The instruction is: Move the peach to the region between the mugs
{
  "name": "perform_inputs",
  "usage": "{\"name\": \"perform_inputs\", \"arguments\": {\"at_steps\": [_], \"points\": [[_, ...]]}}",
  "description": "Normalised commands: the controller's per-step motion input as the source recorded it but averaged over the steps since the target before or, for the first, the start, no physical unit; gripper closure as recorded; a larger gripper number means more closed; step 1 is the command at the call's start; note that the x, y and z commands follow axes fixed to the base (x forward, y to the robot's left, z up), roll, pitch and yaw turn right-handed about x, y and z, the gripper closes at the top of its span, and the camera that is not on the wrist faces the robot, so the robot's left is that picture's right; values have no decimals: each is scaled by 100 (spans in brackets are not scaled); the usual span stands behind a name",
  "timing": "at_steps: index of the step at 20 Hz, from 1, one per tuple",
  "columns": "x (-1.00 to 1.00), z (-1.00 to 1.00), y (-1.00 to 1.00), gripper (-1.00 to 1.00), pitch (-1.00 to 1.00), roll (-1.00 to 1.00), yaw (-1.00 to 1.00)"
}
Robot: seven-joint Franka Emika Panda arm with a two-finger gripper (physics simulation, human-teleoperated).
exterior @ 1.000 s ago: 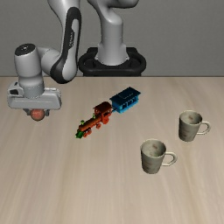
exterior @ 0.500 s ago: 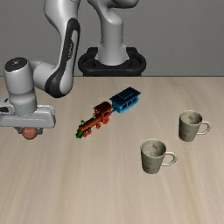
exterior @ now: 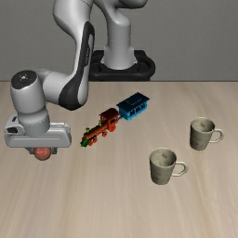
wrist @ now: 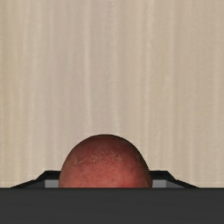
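A reddish peach point(exterior: 41, 153) hangs under my gripper point(exterior: 41, 152) at the exterior view's left, just above the wooden table point(exterior: 112, 204). The gripper is shut on the peach. In the wrist view the peach point(wrist: 103, 163) bulges up between the fingers with plain tabletop beyond it. Two grey-green mugs stand at the exterior view's right: one point(exterior: 166, 165) nearer the front, the other point(exterior: 202, 134) behind and to its right. The peach is well to the left of both mugs.
A toy train point(exterior: 115, 119) with a red engine and a blue wagon lies on the table between the gripper and the mugs. The robot's base point(exterior: 119, 63) stands at the table's far edge.
My hand has carried the peach forward, down the exterior view, first drifting left and then a little right. It has stayed shut on the peach. The mugs and train have not moved.
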Motion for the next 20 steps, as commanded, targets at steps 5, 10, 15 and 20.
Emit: {"name": "perform_inputs", "arguments": {"at_steps": [5,10,15,20], "points": [[0,0,100,100,0,0,0],[0,0,100,100,0,0,0],[0,0,100,100,0,0,0],[0,0,100,100,0,0,0]]}}
